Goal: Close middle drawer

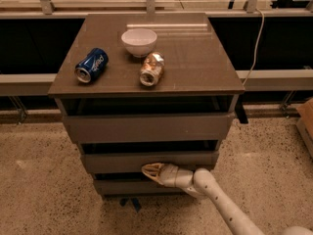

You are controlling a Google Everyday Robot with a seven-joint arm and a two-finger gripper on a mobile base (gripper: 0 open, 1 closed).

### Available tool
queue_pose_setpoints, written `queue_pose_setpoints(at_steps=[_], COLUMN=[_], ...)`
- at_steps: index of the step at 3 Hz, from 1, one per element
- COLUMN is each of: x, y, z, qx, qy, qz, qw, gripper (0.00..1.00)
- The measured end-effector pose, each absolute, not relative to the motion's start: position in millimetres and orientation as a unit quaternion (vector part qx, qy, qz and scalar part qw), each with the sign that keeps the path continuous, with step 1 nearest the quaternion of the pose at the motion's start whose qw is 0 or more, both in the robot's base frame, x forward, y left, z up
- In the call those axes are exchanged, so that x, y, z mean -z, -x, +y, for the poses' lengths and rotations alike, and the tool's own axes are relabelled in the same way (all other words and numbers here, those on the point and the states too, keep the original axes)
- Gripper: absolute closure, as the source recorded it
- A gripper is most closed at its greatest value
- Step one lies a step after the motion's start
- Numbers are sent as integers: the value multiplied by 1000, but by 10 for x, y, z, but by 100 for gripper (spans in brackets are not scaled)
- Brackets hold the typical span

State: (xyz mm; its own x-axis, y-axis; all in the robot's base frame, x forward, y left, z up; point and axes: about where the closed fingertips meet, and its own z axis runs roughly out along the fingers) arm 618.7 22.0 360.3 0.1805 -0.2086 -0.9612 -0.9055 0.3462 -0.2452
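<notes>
Hand (152,171) against front of middle drawer (112,161), near centre, low edge. Drawer slightly out. Hand's openness: shut. Blue can (91,65), bowl (139,41) on surface (195,58).

We see a glossy bench (195,67), matt middle drawer (112,161), smooth plastic gripper (147,169) at its front, under the bench's front edge

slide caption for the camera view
End effector at the middle drawer front; blue can, silver can and bowl on the cabinet.
</notes>
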Motion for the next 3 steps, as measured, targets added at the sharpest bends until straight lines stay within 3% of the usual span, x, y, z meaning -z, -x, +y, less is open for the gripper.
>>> queue_pose_setpoints(at_steps=[2, 3], x=[-3602, -3585], y=[-6174, -5865], z=[211, 278], qx=[-295, -313], qy=[489, 501], qz=[569, 561], qw=[592, 580], gripper=[100, 100])
